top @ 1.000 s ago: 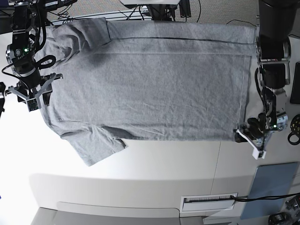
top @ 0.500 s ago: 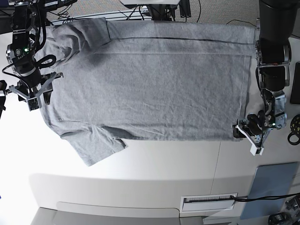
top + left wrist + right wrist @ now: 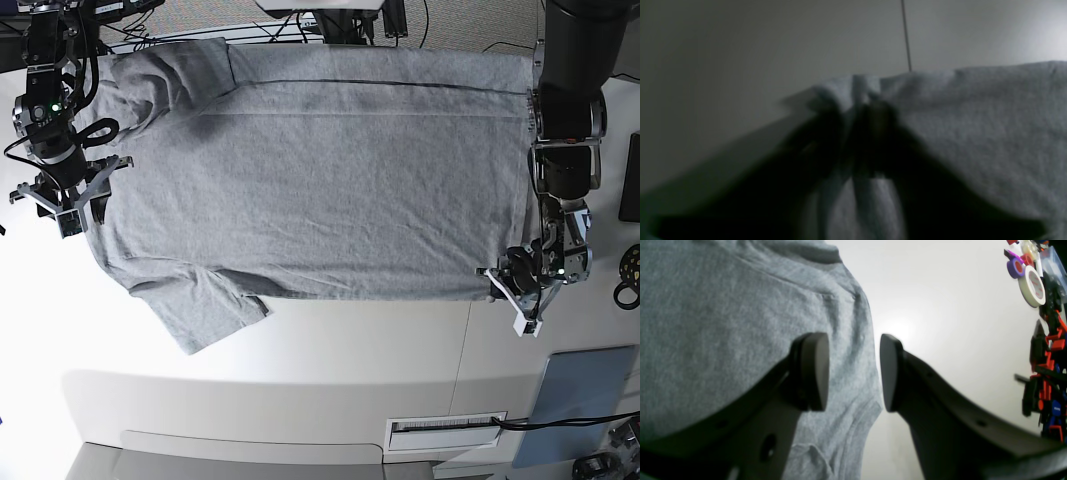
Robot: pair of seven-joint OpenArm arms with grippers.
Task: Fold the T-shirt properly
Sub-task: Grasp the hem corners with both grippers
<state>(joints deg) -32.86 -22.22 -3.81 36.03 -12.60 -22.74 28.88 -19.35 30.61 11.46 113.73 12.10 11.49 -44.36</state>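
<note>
The T-shirt lies spread flat, plain grey side up, across the far half of the white table. Its hem runs along the base view's right edge and one sleeve angles out toward the near left. The near half of the table is open surface. The fabric is heather grey with shallow wrinkles and a straight crease line near the far edge.

The left gripper sits at the near hem corner, closed onto a pinched fold of the T-shirt. The right gripper stands with its jaws apart, holding nothing, over the shirt's edge at the shoulder end.

Tape rolls and red and black parts lie on the table well clear of the cloth.
</note>
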